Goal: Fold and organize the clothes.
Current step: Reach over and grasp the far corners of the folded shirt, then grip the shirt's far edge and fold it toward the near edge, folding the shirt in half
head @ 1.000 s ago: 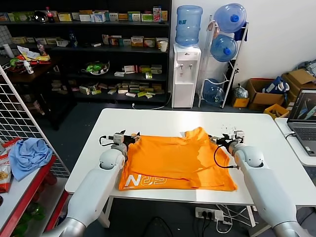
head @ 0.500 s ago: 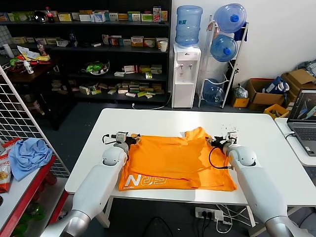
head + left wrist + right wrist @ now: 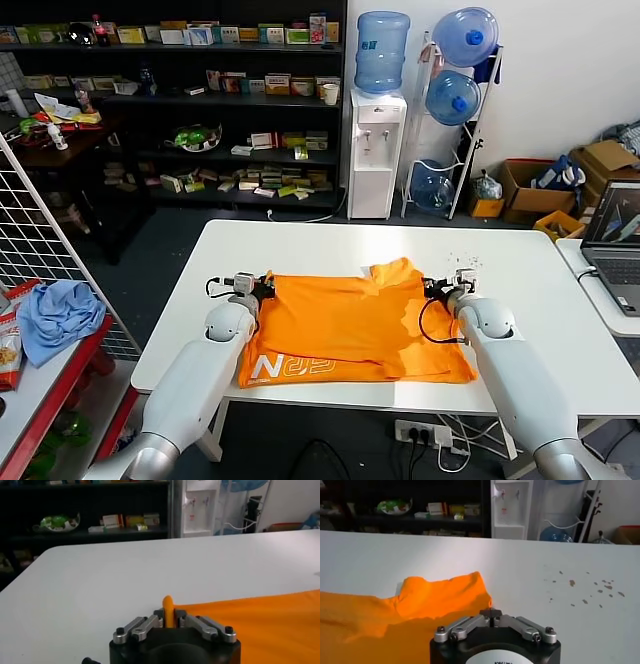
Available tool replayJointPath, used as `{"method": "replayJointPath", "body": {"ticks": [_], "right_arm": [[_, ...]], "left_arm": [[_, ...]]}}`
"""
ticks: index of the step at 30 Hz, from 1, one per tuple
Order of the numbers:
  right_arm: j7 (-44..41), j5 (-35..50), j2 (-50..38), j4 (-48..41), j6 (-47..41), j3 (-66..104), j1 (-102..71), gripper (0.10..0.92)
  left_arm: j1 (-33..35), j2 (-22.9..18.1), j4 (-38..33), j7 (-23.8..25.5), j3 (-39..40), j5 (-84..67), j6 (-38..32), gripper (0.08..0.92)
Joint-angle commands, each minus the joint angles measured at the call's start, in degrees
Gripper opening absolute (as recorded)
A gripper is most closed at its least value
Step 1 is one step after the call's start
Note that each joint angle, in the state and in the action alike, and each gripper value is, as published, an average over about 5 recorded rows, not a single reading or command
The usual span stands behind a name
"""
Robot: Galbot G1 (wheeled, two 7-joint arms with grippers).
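Note:
The bright orange T-shirt (image 3: 340,325) lies flat on the white table (image 3: 330,240), with white lettering (image 3: 295,367) near its front left hem. My left gripper (image 3: 262,288) sits at the shirt's far left corner. In the left wrist view this gripper (image 3: 169,616) is closing on an upright fold of the orange cloth (image 3: 260,625). My right gripper (image 3: 432,290) is at the far right edge by the sleeve. In the right wrist view its jaws (image 3: 491,614) are pressed together at the rim of the orange fabric (image 3: 435,600).
A laptop (image 3: 615,240) stands on a second table to the right. A light blue cloth (image 3: 60,315) lies on a red cart at the left, beside a wire rack (image 3: 40,240). Shelves and a water dispenser (image 3: 378,150) stand behind the table.
Both grippers have gone from open to closing on the shirt's far edge. The right arm has drawn slightly inward, and the cloth has shifted a little.

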Motion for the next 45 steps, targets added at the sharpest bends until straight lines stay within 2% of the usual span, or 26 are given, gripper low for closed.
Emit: {"method": "replayJointPath", "body": {"ticks": [1, 5, 10, 17, 24, 31, 40, 43, 45], "right_arm": [[2.20, 1.16, -0.28, 5.91, 0.28, -0.24, -1.29, 0.124], [4.39, 2.83, -1.64, 11.10, -0.72, -0.08, -3.39, 0.124], [6.67, 4.73, -4.48, 20.08, -2.28, 1.07, -8.92, 0.124], [8.72, 4.90, -9.26, 32.47, -3.50, 4.62, -20.30, 0.124], [9.65, 3.51, -11.78, 39.93, -3.73, 8.51, -30.18, 0.124], [9.55, -0.23, -10.85, 43.81, -3.63, 10.86, -39.04, 0.124], [9.28, -1.17, -10.39, 46.08, -4.51, 12.63, -44.02, 0.124], [9.04, -1.55, -10.10, 46.61, -5.56, 12.71, -44.42, 0.144], [9.12, -1.78, -9.98, 46.92, -5.84, 12.73, -44.54, 0.189]], "left_arm": [[2.42, 1.11, -4.57, -0.36, -0.26, -1.25, 0.37, 0.170], [5.55, 2.99, -10.93, -1.05, -0.58, -2.46, 0.45, 0.097], [11.49, 6.87, -21.64, -1.82, -1.32, -3.18, 0.52, 0.094], [20.21, 11.42, -33.16, -2.83, -2.56, -3.24, 0.68, 0.094], [31.35, 13.49, -43.11, -4.51, -4.53, -1.94, 1.41, 0.094], [39.49, 13.04, -47.68, -4.69, -5.10, -0.14, 1.04, 0.094], [43.42, 12.19, -49.67, -4.55, -6.21, 1.55, -0.27, 0.094], [43.36, 11.95, -49.32, -4.64, -6.88, 1.59, -1.39, 0.125], [43.09, 11.91, -49.18, -4.74, -7.35, 1.20, -1.73, 0.176]]}}
